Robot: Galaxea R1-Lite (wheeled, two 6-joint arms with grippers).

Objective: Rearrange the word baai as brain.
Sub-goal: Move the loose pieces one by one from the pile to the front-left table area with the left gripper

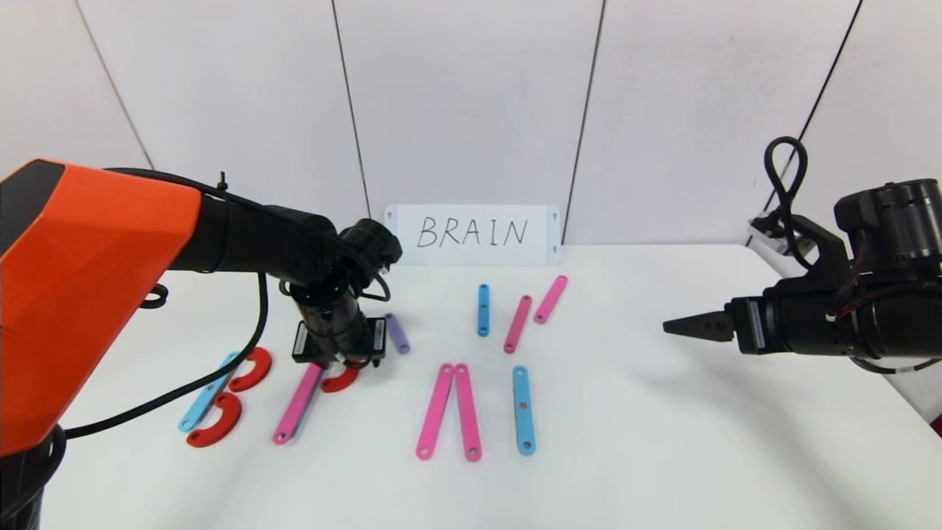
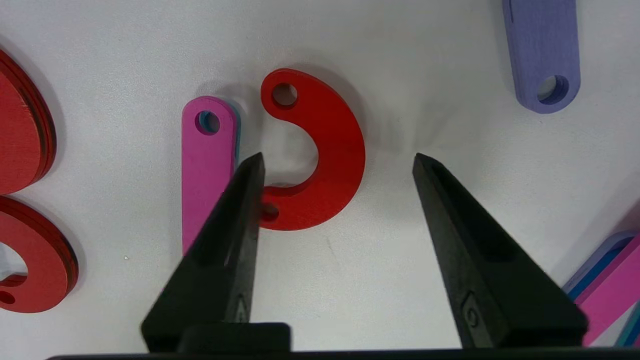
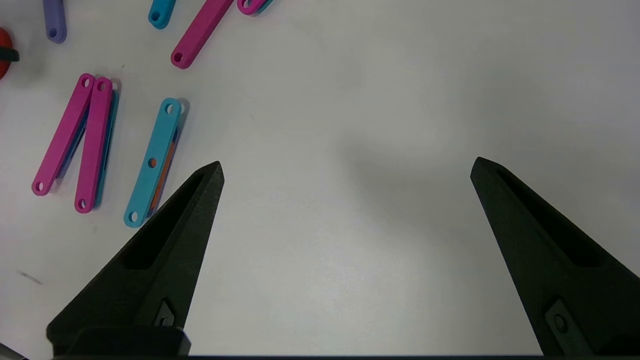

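On the near left of the table (image 1: 662, 456) lies the B, a light blue bar (image 1: 208, 391) with two red arcs (image 1: 215, 422). Just right of it, a pink bar (image 1: 297, 403) and a third red arc (image 2: 320, 155) form the start of the R, apparently the step in hand. The left gripper (image 2: 337, 160) hovers over that arc, fingers spread and holding nothing. Next, the R seems to need its slanted leg, perhaps the purple bar (image 1: 397, 333) just beyond. Farther right, the right gripper (image 3: 345, 167) waits, released.
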